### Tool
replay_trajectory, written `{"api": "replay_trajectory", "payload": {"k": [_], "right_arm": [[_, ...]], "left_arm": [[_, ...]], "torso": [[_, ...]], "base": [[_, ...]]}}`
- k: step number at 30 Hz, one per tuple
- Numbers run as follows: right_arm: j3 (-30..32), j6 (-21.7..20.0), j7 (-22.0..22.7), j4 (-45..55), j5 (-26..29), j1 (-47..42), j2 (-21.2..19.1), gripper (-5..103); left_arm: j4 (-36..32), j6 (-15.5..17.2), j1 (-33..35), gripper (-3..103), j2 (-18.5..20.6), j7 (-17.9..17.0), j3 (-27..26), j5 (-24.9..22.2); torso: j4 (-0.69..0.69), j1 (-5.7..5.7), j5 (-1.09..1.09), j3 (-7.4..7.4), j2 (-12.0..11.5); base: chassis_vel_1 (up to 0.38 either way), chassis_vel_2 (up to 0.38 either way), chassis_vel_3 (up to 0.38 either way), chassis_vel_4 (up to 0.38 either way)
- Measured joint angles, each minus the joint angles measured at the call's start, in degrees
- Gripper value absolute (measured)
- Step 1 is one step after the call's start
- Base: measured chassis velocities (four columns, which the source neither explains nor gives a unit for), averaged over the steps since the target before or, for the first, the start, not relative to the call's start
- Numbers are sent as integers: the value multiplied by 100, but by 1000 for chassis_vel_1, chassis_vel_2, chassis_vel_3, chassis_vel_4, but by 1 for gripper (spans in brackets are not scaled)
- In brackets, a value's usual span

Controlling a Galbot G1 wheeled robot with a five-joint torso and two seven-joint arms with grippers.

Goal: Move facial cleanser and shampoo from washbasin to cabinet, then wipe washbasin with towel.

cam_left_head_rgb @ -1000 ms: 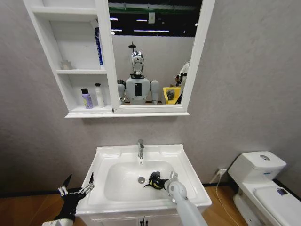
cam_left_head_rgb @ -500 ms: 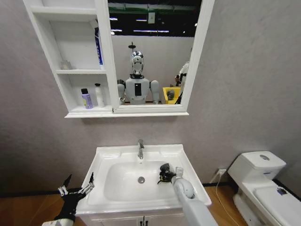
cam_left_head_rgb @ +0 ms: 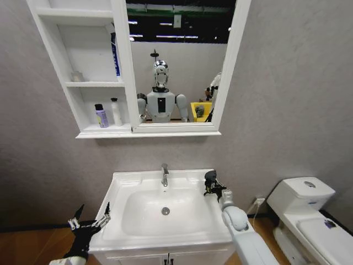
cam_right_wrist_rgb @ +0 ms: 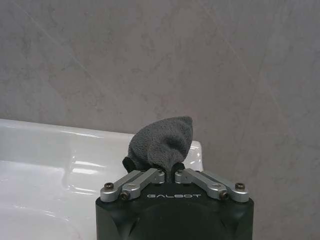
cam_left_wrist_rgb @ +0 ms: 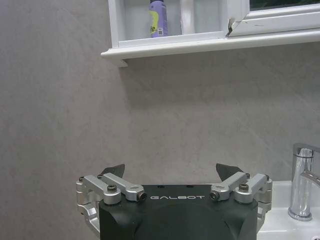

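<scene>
Right gripper (cam_left_head_rgb: pixel 210 182), at the rear right corner of the washbasin (cam_left_head_rgb: pixel 128 182), fingers closed on the towel (cam_right_wrist_rgb: pixel 162 142); the right wrist view shows the grey cloth bunched up between the shut jaws, its free end standing above them against the wall. Left gripper (cam_left_head_rgb: pixel 88 222), parked low beside the front left corner of the washbasin, fingers spread wide and holding nothing, as the left wrist view confirms. Two bottles, one purple (cam_left_head_rgb: pixel 101 116) and one white (cam_left_head_rgb: pixel 116 112), stand side by side in the lowest compartment of the cabinet (cam_left_head_rgb: pixel 74 107), beside the mirror (cam_left_head_rgb: pixel 176 61); judged from this, the moving of the bottles is done and the wiping is the step in hand. The oval bowl, with the tap (cam_left_head_rgb: pixel 164 174) at its back and the drain (cam_left_head_rgb: pixel 165 211) at its centre, holds no objects. Handling note: the towel appears light, soft and limp, so it will fold and drag rather than keep a shape; a pinch at the gathered middle, as here, seems secure, though a loose end may trail or snag on the tap. The glazed ceramic looks smooth, so the cloth should slide easily across it.
</scene>
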Motion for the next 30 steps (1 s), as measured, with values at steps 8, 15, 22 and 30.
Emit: {"api": "replay_trajectory", "payload": {"k": [8, 15, 22, 30], "right_arm": [[100, 134, -72, -563, -226, 245, 209, 15], [67, -35, 95, -541, -246, 323, 168, 47], [35, -246, 172, -279, 80, 245, 83, 69], [112, -429, 337, 350, 201, -148, -139, 99]], "left_arm": [[0, 0, 0, 100, 0, 0, 0, 0], [0, 0, 0, 100, 0, 0, 0, 0], [0, 0, 0, 100, 0, 0, 0, 0], [0, 0, 0, 100, 0, 0, 0, 0]], "torso": [[0, 0, -2, 0, 0], [0, 0, -3, 0, 0], [0, 0, -2, 0, 0], [1, 0, -2, 0, 0]], "base": [[0, 0, 0, 0], [0, 0, 0, 0], [0, 0, 0, 0], [0, 0, 0, 0]]}}
